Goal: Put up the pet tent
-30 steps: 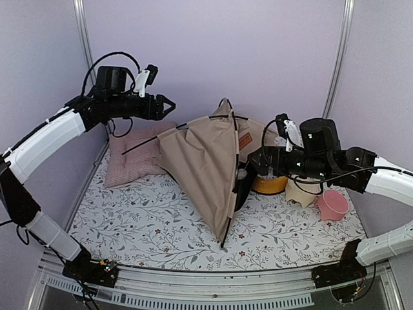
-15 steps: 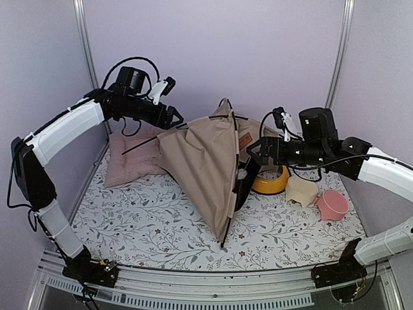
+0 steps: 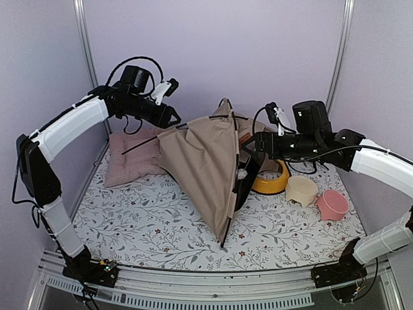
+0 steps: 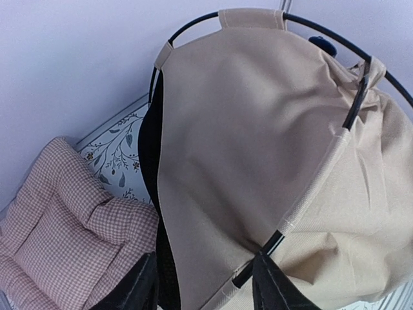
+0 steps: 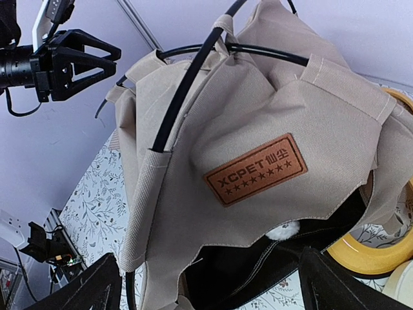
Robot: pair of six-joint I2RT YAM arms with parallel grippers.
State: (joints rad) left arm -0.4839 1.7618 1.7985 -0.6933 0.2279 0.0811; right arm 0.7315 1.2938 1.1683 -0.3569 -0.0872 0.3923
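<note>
Pet tent (image 3: pixel 206 161), leaning, poles crossed at its top, at the middle of the floral surface (image 3: pixel 142 226) between a pink checked cushion (image 3: pixel 132 158) and a yellow bowl stand (image 3: pixel 274 184). Left claw (image 3: pixel 174 119), fingers apart, hovers just off the black pole at the tent's upper left corner. Right claw (image 3: pixel 250 146), spread wide, hovers beside the labelled side.

The top camera looks down from high at the near edge over the whole table (image 3: pixel 129 219). The left wrist camera sits close, with the tent (image 4: pixel 258 142) filling the view between and beyond its jaws. The right wrist camera, also close, faces the tent's opposite side, and the left gripper (image 5: pixel 110 60) shows far beyond its jaws. All three views share the tent.
</note>
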